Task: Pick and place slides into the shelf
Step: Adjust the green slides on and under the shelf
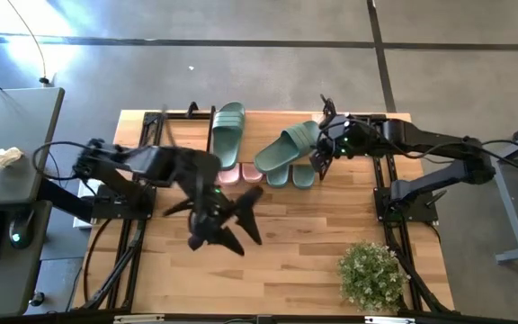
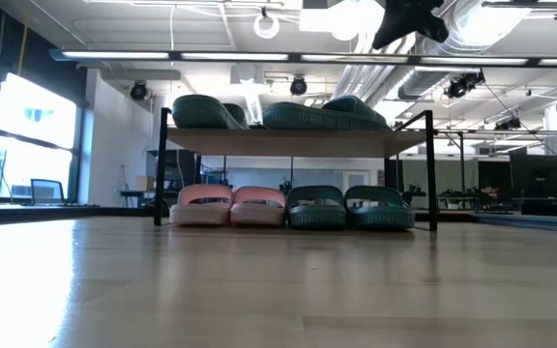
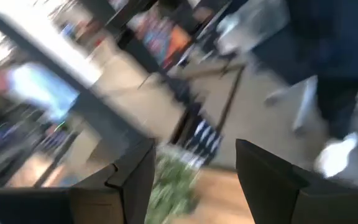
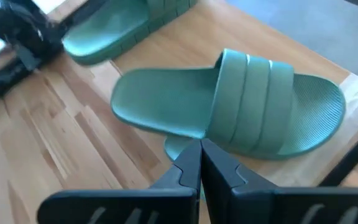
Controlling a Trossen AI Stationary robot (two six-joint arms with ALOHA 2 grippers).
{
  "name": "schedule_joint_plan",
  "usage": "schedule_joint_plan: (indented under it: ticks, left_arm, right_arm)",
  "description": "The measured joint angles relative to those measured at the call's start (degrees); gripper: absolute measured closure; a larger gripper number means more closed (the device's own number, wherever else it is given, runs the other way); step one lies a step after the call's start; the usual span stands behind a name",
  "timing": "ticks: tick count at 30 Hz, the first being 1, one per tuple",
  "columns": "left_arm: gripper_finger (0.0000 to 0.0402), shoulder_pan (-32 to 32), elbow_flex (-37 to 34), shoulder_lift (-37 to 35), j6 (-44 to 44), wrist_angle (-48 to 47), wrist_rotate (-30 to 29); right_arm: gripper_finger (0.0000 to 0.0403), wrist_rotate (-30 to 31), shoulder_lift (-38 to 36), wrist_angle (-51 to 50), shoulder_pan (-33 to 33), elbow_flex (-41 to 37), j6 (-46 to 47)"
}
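Potted plant nearest; left gripper released midtable, right gripper clenched beside shelf slides

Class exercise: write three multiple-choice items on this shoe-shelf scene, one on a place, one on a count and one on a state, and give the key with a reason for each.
1. Where do the pink slides sit?
A. On the shelf's lower tier
B. On the shelf's top plank
C. Beside the potted plant

2. How many slides lie on the top plank of the shelf?
A. None
B. Two
C. Four

3. How are the right tool's fingers?
A. Wide apart
B. Clamped on a pink slide
C. Shut, holding nothing

Key: 1 A, the low view shows them under the plank beside two green ones. 2 B, the high view shows two green slides there. 3 C, the right wrist view shows the fingers pressed together above a green slide.
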Motion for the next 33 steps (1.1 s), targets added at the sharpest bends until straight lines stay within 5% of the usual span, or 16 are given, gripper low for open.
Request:
schedule_joint_plan:
  ticks: [4,17,33]
  left_arm:
    - [0.0197,1.1,0.1,4.6,-0.6,1.2,12.4]
    - [0.0197,3.7,0.1,16.5,-10.1,13.2,15.6]
    - [0.0197,5.8,0.1,21.8,-17.4,15.8,-13.4]
  right_arm:
    - [0.0403,2.3,0.1,-0.2,0.2,0.6,2.2]
    - [0.0403,10.0,0.6,-5.2,1.2,5.4,2.2]
    - [0.0403,11.1,0.6,-9.9,1.2,5.4,-0.5]
